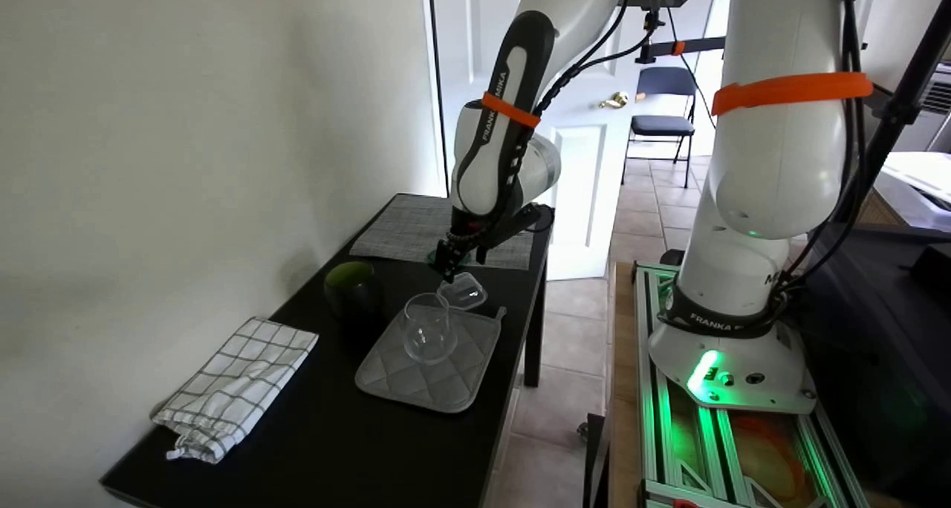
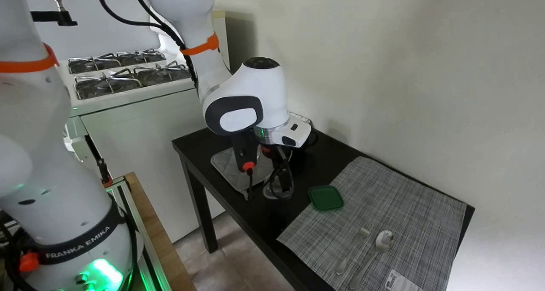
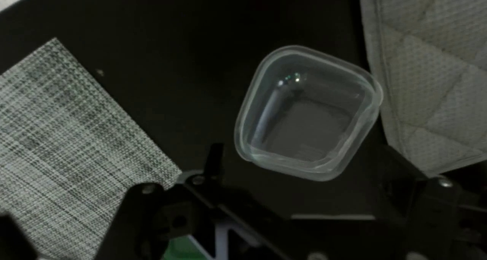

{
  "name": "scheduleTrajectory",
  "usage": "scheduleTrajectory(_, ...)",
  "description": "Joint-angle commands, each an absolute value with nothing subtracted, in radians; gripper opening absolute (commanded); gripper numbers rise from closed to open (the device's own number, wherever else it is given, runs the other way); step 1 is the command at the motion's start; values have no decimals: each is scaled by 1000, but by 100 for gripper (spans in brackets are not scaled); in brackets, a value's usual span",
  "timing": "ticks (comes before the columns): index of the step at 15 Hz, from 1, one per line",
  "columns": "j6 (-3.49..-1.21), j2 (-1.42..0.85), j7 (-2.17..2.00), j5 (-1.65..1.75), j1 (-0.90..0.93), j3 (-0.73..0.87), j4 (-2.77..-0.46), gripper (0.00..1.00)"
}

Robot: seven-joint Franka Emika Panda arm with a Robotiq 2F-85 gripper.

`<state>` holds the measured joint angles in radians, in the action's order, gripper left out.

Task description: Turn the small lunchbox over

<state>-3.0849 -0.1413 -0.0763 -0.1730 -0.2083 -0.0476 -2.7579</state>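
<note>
The small lunchbox (image 3: 308,119) is a shallow clear plastic box with rounded corners, lying flat on the black table. Its see-through walls make it hard to tell which way up it lies. In an exterior view the lunchbox (image 1: 463,292) shows just below the fingers, by the pot holder's corner; elsewhere the lunchbox (image 2: 270,192) is partly covered by the wrist and cables. My gripper (image 3: 302,149) stands wide open, one finger on either side of the box's near end in the wrist view, touching neither side visibly. From outside, the gripper (image 1: 462,263) hangs above the box.
A clear stemless glass (image 1: 429,337) stands on the grey quilted pot holder (image 1: 461,389), close by the lunchbox. A dark green cup (image 1: 352,292) and checked cloth (image 1: 238,382) sit nearer the wall. Beyond are a green lid (image 2: 325,198), grey placemat (image 2: 400,206), fork (image 2: 353,250) and spoon (image 2: 377,250).
</note>
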Motion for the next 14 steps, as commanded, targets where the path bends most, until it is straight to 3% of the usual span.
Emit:
scheduleTrajectory(1, -3121, -172, -9, -316, -291, -190, -2751, 100)
scheduleTrajectory(14, -3136, -231, -12, -295, -292, -155, -2745, 100)
